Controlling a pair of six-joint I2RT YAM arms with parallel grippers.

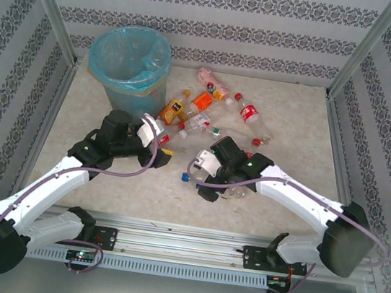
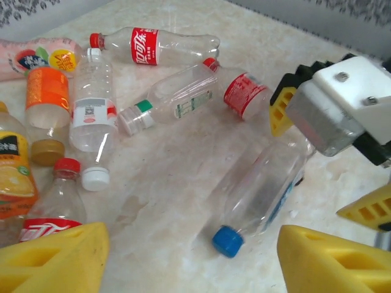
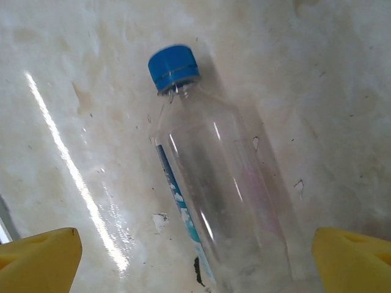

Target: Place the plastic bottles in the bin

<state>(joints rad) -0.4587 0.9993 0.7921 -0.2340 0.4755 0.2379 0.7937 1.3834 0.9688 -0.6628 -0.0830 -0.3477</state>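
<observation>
Clear blue-cap bottle (image 3: 220,201) lies flat at centre of tabletop (image 1: 298,114), between fingers of right gripper (image 3: 195,259), spread wide, not clamping. Other plastic bottles (image 1: 203,102) heaped toward far edge. Bin (image 1: 133,98) in far left corner. Left gripper (image 2: 189,259) fingers apart, empty.

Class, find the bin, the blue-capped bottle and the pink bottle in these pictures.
bin (image 1: 131,98): top external view, on its outer wall.
blue-capped bottle (image 3: 174,67): right wrist view, on its cap.
pink bottle (image 2: 40,59): left wrist view, on its label.
</observation>
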